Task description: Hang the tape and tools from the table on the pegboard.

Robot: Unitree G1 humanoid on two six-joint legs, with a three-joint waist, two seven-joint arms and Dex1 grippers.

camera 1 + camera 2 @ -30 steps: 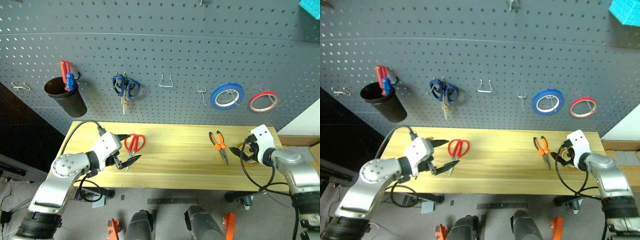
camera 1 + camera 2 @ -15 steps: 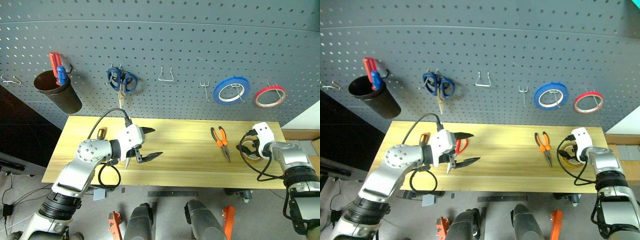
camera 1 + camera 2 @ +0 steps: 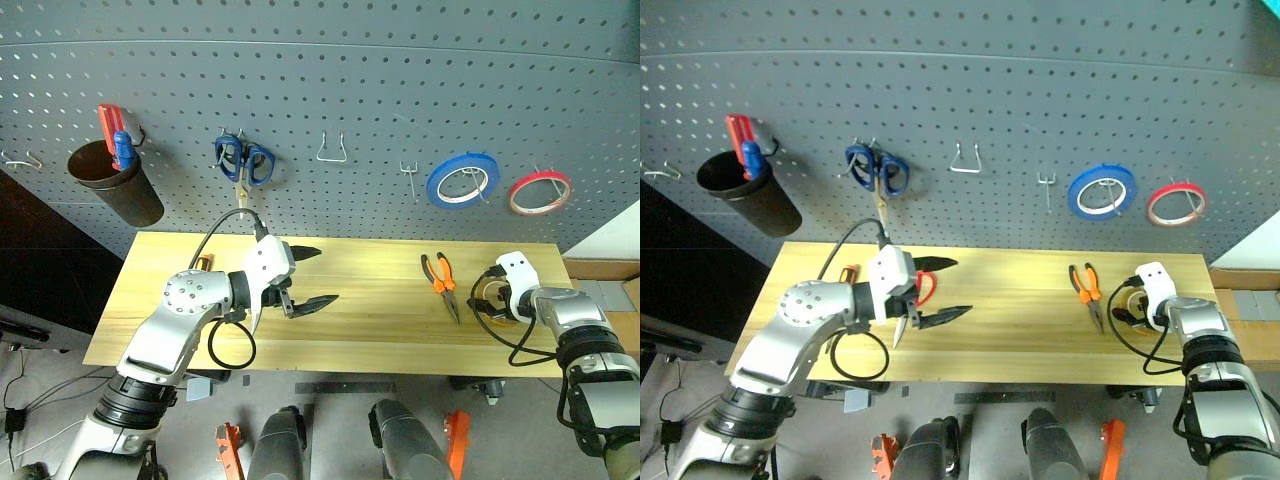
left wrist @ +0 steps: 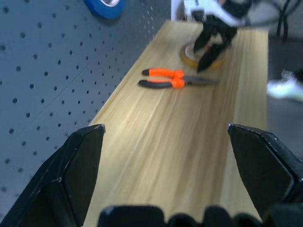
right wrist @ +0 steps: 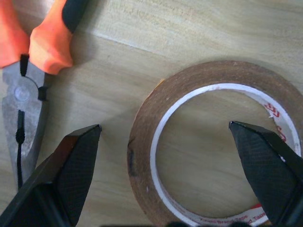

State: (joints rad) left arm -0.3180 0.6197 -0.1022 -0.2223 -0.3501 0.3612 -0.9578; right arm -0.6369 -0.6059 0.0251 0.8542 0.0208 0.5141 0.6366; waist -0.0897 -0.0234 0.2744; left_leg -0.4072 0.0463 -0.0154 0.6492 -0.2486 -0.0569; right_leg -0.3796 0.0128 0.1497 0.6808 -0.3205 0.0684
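While the tape (image 5: 215, 142) is lying flat near the bench's right end, it is being straddled from above by the right gripper (image 3: 1127, 306), whose two black fingers (image 5: 61, 177) are being held wide apart, one outside the ring on the pliers' side and the other over the ring's far rim; whether they are touching it cannot be told. Just left of the tape, the pliers (image 3: 441, 283) are resting with their orange-and-black handles turned toward the pegboard (image 3: 360, 90) and their jaws toward the bench's front edge. Well apart from these, toward the bench's left half, the left gripper (image 3: 313, 277) is being held above the table (image 3: 370, 320) with its fingers spread and nothing between them. The red-handled scissors (image 3: 923, 290) are being largely hidden behind it, and the screwdriver's (image 3: 847, 274) orange handle is peeking out beside the left arm.
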